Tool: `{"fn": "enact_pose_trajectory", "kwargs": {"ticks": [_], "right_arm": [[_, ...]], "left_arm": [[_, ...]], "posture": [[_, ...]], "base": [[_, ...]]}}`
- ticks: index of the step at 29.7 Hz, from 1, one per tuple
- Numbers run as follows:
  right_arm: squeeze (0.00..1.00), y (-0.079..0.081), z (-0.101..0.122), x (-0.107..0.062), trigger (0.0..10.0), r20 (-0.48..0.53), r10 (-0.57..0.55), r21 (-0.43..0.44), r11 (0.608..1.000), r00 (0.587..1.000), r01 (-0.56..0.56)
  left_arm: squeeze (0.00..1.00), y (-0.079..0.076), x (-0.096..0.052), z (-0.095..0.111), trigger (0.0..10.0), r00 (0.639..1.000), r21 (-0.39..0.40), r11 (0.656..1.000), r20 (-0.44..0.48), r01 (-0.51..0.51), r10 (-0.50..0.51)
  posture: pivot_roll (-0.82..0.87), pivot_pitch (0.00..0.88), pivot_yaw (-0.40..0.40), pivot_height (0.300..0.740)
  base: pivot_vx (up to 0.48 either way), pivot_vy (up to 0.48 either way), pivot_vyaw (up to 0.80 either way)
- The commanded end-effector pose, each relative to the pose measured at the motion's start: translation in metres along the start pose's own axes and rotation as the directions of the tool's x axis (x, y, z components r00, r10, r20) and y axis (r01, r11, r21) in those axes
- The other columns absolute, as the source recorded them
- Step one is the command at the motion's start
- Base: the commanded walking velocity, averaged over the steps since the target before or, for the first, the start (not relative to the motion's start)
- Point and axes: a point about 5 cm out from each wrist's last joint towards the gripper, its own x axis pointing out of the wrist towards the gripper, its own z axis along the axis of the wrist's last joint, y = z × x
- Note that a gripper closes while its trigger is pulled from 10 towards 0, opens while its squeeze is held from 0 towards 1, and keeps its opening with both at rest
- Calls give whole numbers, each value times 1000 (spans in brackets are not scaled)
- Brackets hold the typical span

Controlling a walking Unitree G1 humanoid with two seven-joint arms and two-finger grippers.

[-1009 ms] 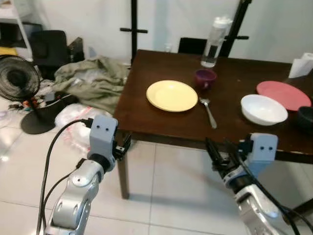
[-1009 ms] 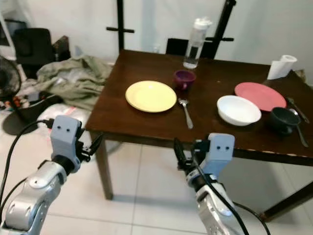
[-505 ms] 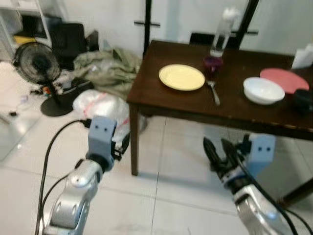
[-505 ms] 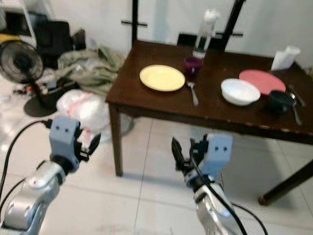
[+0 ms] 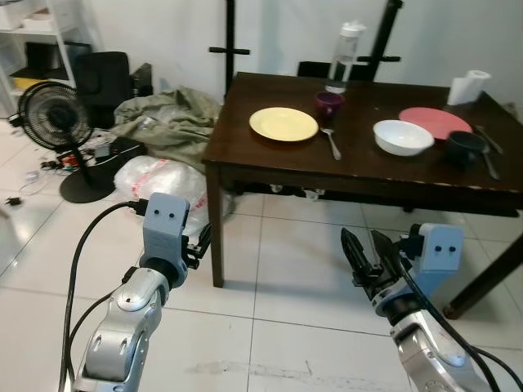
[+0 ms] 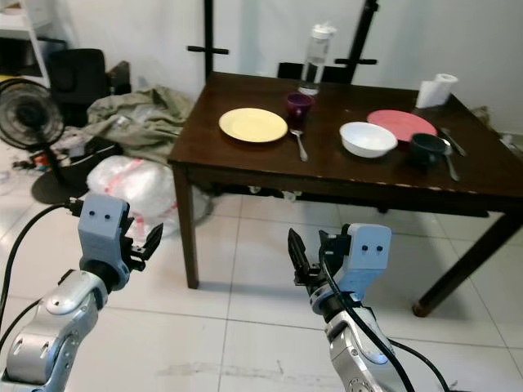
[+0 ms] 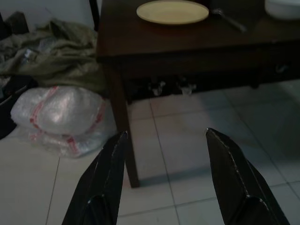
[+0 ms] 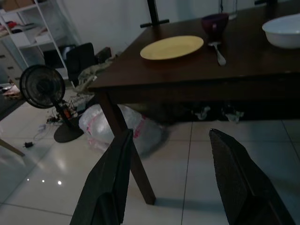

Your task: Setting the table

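Evidently the table (image 5: 278,167) already carries most of a setting: a yellow plate (image 5: 283,124) sits near its left end, with a purple cup (image 5: 329,102) just behind its far right edge and a fork (image 5: 332,144) lying just to the plate's right. Further right come a white bowl (image 5: 403,136), a red plate (image 5: 435,122) behind it, and a dark cup (image 5: 465,146) with cutlery beside it; what kind is too small to tell. A clear bottle (image 5: 342,55) and a paper roll (image 5: 463,86) stand along the far edge.

I stand well apart from all this, out on the tiled floor (image 5: 270,302), so I judge that I am between placements, with nothing in hand. My left gripper (image 7: 164,178) is held low before me, fingers spread wide and empty, pointing toward the table's near leg. My right gripper (image 8: 171,180) is likewise spread and empty, aimed at the table's front edge.

Next, I would need to settle which item is missing or misplaced, then step close enough for the tabletop to come within reach.

A fan (image 5: 53,118), a bag of plastic wrap (image 5: 159,180) and crumpled cloth (image 5: 167,122) lie on the floor to my left.
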Motion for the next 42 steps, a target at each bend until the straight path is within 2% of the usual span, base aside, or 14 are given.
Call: {"fn": "enact_pose_trajectory", "kwargs": {"ticks": [1,4,25,37,42], "right_arm": [[0,2,-3,-1,10000,-19,6,-11,1000,1000,-6],[0,2,-4,-1,10000,-27,12,-26,1000,1000,-13],[0,7,-4,0,10000,-24,55,2,998,998,-55],[0,13,-4,2,10000,-17,101,32,994,995,-100],[0,19,-5,2,10000,-17,138,25,990,990,-137]], "left_arm": [[0,3,0,-4,10000,1000,2,1000,-18,-13,14],[0,2,-1,-4,10000,1000,2,1000,-20,-13,13],[0,2,-1,-5,10000,1000,4,1000,-23,-18,18],[0,3,-1,-7,10000,998,9,998,-25,-62,62],[0,9,1,-7,10000,991,46,990,-22,-131,132]], "posture": [[-8,118,53,740],[-9,118,53,740],[-3,116,53,740],[5,111,52,740],[6,112,52,740]], "base": [[349,0,0],[337,0,0],[305,0,800],[295,0,800],[449,0,791]]}}
